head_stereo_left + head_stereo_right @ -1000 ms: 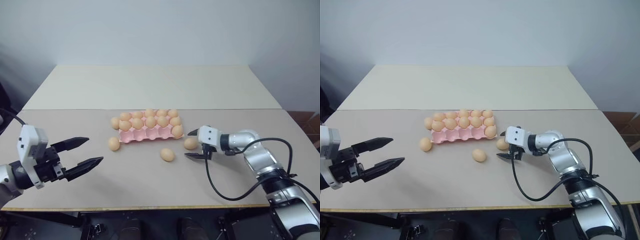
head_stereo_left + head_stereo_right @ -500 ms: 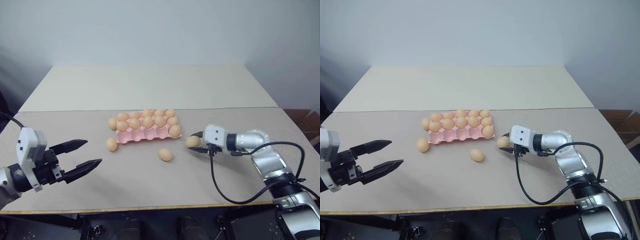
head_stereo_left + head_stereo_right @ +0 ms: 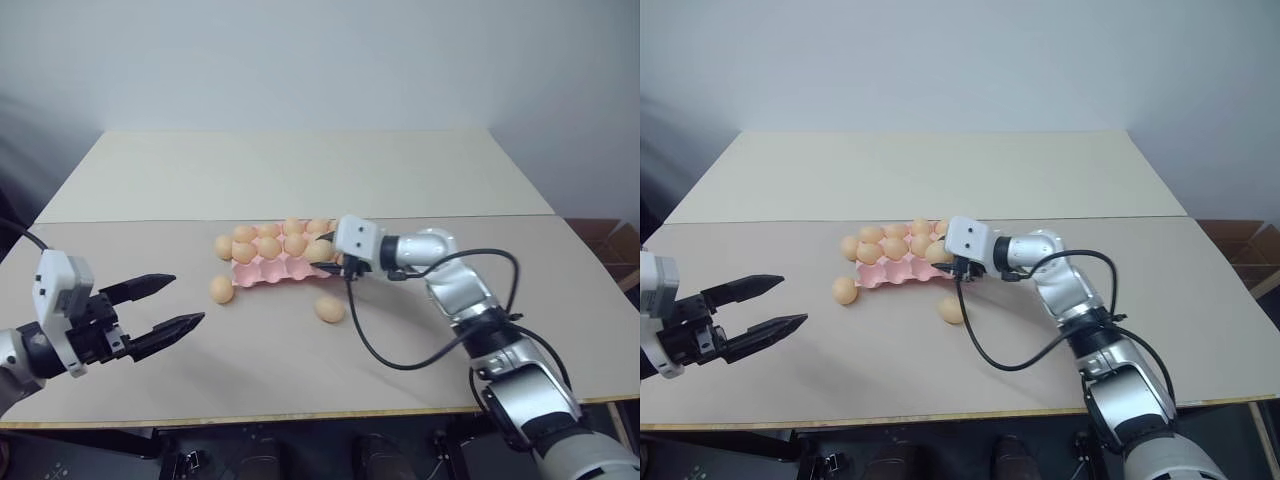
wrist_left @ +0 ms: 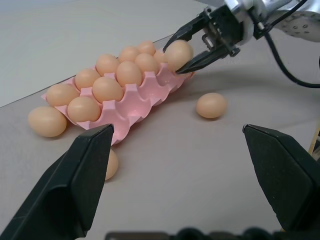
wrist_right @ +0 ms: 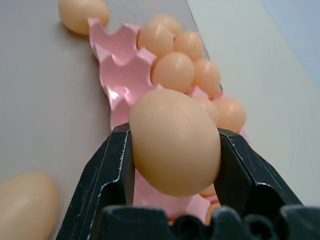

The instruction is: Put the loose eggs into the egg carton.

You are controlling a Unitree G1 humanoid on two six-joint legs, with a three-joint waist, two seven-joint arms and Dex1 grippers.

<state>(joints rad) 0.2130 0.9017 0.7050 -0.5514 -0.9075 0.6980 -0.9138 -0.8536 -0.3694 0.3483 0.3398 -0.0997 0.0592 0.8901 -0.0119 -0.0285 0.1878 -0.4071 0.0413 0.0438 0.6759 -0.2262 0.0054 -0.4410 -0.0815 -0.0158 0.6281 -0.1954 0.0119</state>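
Observation:
The pink egg carton (image 3: 283, 267) lies mid-table with several peach eggs in its far cups and its near row bare but for one egg at the right end. My right gripper (image 3: 322, 252) is shut on one egg (image 5: 175, 140), held just above the carton's right end. Loose eggs lie on the table: one (image 3: 222, 289) near the carton's front left corner, one (image 3: 329, 309) in front of its right end, and one (image 4: 47, 121) touching its far left corner. My left gripper (image 3: 189, 298) hovers open and empty over the table's near left part, well away from the carton.
A second, paler table (image 3: 300, 170) adjoins the far side of the grey-beige work table (image 3: 300, 370). The right arm's black cable (image 3: 385, 355) loops down over the table in front of the carton's right side.
My right gripper shut on the egg lying right of the carton, lifted it and carried it left to the carton's right end. The left gripper stayed put.

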